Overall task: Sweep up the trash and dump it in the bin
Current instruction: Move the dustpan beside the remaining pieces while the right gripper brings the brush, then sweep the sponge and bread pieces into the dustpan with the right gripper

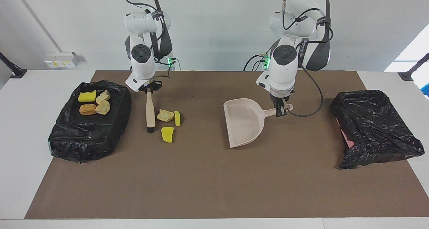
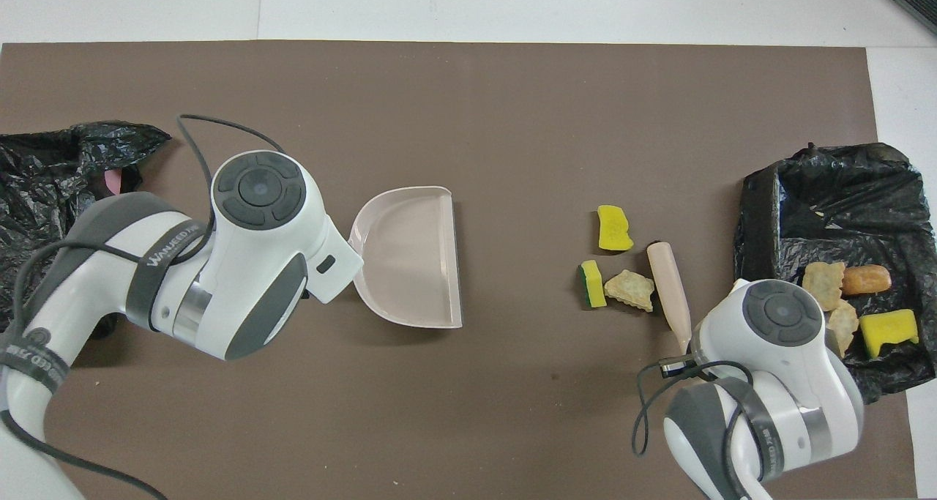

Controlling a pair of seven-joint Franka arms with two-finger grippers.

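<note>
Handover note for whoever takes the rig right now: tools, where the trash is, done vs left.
Right tool: shut on the brush handle; brush head down at the mat beside the loose scraps.
Left tool: shut on the dustpan handle; pan mid-mat, empty, mouth facing the scraps, well apart from them.
Trash: three loose scraps on the mat (two yellow, one beige). Four more lie in the black-lined tray at the right arm's end.
Black-lined bin at the left arm's end.
Done: both implements grasped.
Left: sweep scraps into the pan, dump in bin.
</note>
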